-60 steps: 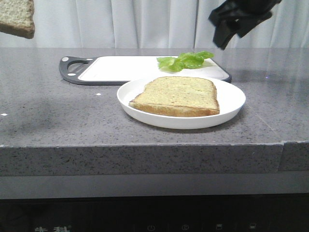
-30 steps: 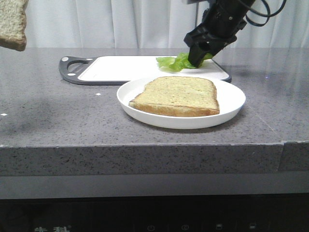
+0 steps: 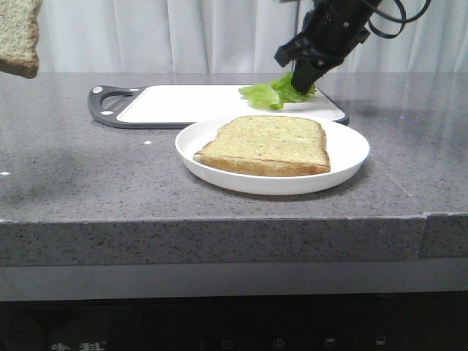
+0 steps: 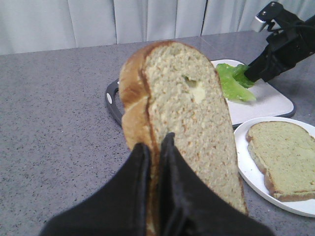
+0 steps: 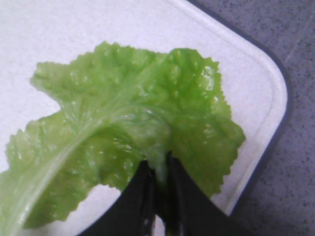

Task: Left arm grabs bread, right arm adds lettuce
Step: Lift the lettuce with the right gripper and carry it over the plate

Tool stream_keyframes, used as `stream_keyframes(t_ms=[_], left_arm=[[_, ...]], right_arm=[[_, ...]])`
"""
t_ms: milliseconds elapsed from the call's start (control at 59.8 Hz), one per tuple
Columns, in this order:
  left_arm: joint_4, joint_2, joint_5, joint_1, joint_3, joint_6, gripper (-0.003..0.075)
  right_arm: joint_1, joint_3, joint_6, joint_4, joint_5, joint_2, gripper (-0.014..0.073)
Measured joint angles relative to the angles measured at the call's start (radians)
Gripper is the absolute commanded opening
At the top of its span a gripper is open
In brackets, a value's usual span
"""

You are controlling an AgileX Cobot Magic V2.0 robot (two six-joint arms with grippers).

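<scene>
The bread, a thick tan slice with a golden-brown crust, stands on edge in my left gripper, which is shut on its lower edge. In the front view the bread hangs high at the far left, well above the counter. The lettuce, a ruffled bright-green leaf, lies on the white cutting board. My right gripper is shut on the leaf's near edge. From the front, the right gripper pinches the right end of the lettuce at the board's right end.
A white plate sits in front of the cutting board and holds a second, paler bread slice. The board has a dark rim and a handle at its left. The grey counter's front edge runs across the view.
The right arm came down from above onto the lettuce and shut on it; the leaf's right end now looks slightly raised. The held bread drifted a little left.
</scene>
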Motion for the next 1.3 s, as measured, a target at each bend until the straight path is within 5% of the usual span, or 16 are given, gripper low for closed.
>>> stream_keyframes(t_ms=[301,786,1304], left_arm=[[-0.002,0.0,0.0,0.0,0.0,0.0,-0.002],[-0.003,0.0,0.002,0.0,0.0,0.0,-0.002],[-0.003,0.0,0.002,0.0,0.0,0.0,-0.002]], right_arm=[[0.017,0.189,0.018,0.145,-0.057,-0.231,-0.0062],[0.189,0.981,0.209,0.173,-0.464,-0.757,-0.0062],[0.198,1.064,0.25,0.237,-0.467,-0.762,-0.006]])
